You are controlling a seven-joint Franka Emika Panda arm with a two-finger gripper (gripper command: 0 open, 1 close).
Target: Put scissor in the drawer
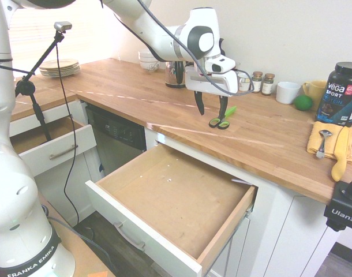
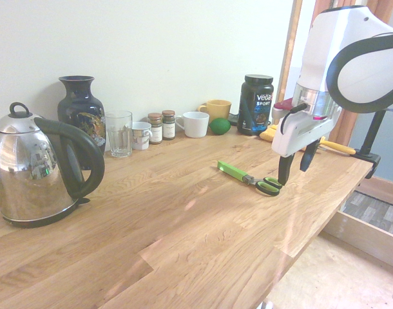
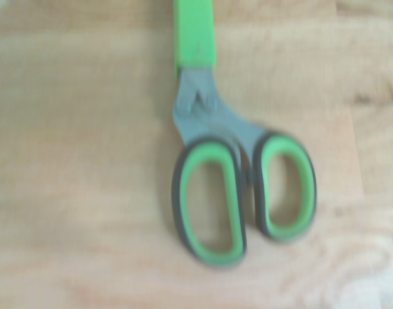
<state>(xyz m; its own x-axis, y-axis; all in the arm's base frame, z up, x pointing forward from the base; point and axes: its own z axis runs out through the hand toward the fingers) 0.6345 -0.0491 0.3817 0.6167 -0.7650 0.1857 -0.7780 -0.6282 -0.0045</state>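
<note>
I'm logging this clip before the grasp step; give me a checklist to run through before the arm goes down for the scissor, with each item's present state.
1. Pincer open: ok, fingers spread, nothing between them.
2. Pincer over the scissor: ok, it hangs above the handle loops, apart from them; the wrist view shows the scissor almost centred.
3. Scissor flat on the countertop, blades shut in the green cover: ok.
4. Space around the scissor: ok, the white mug and green ball stand well back by the wall.
5. Drawer pulled out, interior bare: ok.
6. Fingers lined up across the handles: cannot tell.
</note>
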